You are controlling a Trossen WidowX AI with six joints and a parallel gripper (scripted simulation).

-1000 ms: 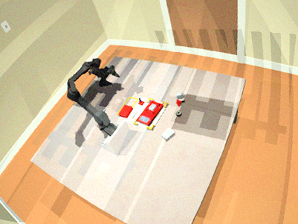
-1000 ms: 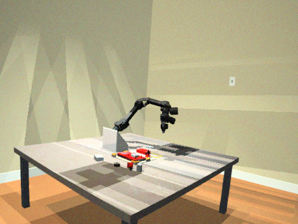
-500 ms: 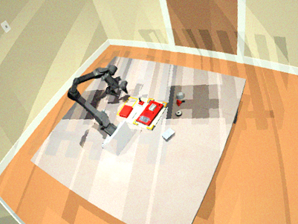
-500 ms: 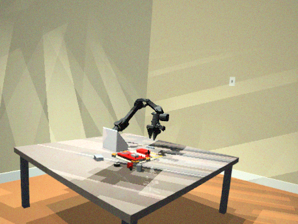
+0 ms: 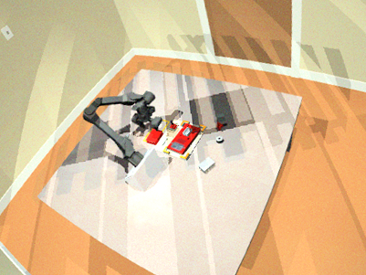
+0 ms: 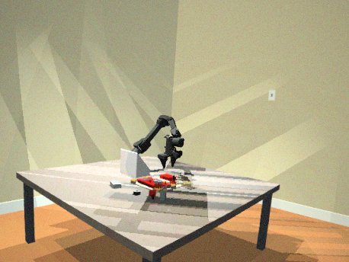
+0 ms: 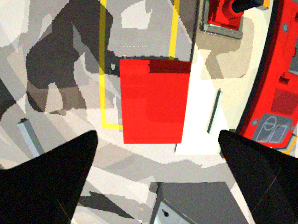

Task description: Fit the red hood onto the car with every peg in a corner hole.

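While the gripper [image 7: 156,163] hangs above the table [image 5: 174,219] with its two dark fingers spread wide and nothing between them, the hood [image 7: 153,102] lies flat just below it, a plain bright-red shell with a level roof and a darker red band along its 12 o'clock edge in the wrist view. It rests partly inside a yellow outline [image 7: 107,43] marked on the surface, covering that outline's 5 o'clock corner. At about 3 o'clock from the hood sits the chassis [image 5: 183,138], red with grey parts on its deck, held in a jig [image 5: 187,155] with orange-yellow corners; the two are near but apart. A small red piece [image 7: 222,11] on a pale pad lies at 1 o'clock from the hood. Seen from above, a light grey block [image 5: 207,163] and a small dark ring [image 5: 220,139] lie beyond the chassis at 4 o'clock. The pale table top is streaked with grey shadow bands. It stands on dark legs over an orange wooden floor [image 5: 338,202], with beige walls [image 6: 248,68], white skirting and a brown door [image 5: 249,14].
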